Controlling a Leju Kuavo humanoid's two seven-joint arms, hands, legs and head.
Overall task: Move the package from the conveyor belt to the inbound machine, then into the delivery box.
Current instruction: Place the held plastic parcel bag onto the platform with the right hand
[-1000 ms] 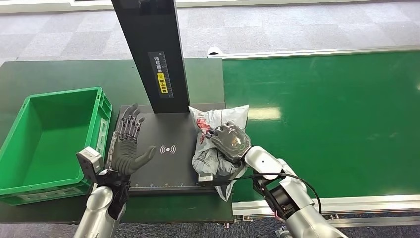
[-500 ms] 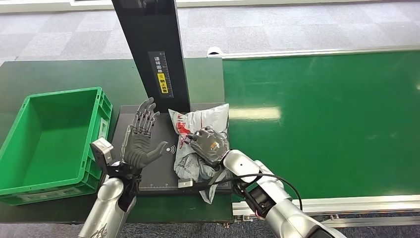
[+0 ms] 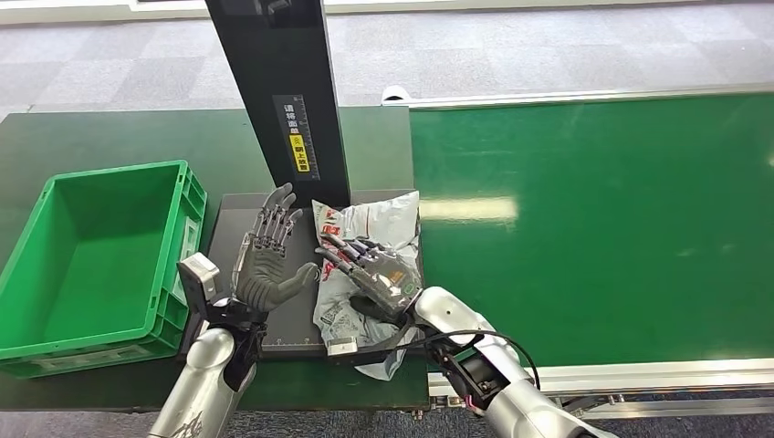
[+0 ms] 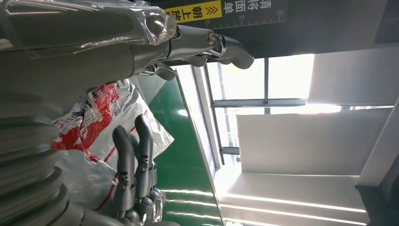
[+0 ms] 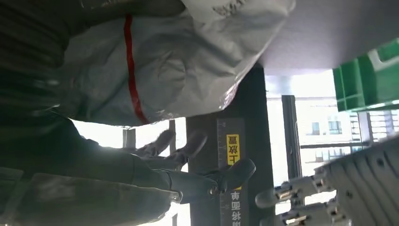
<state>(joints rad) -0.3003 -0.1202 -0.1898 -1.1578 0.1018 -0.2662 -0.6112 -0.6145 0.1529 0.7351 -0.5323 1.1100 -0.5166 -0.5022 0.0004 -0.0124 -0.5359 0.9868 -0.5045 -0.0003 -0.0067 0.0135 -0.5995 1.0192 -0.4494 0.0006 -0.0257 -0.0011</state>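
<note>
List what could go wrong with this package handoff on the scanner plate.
1. The right hand lies on the package with fingers spread, not gripping; the slick bag could slide as the left hand reaches in.
2. The bag's lower end overhangs the plate edge and may snag or droop off.
3. The black post stands close behind, so a lift could bump it.

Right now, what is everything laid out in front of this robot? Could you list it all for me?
package: one, grey plastic mailer with red print, lying on the machine's plate under the right hand
inbound machine: one, black flat plate with a tall black post
delivery box: one, green crate, left of the machine
conveyor belt: one, green, to the right
left hand: one, dark grey, fingers spread, beside the package
right hand: one, dark grey, fingers apart over the package
</note>
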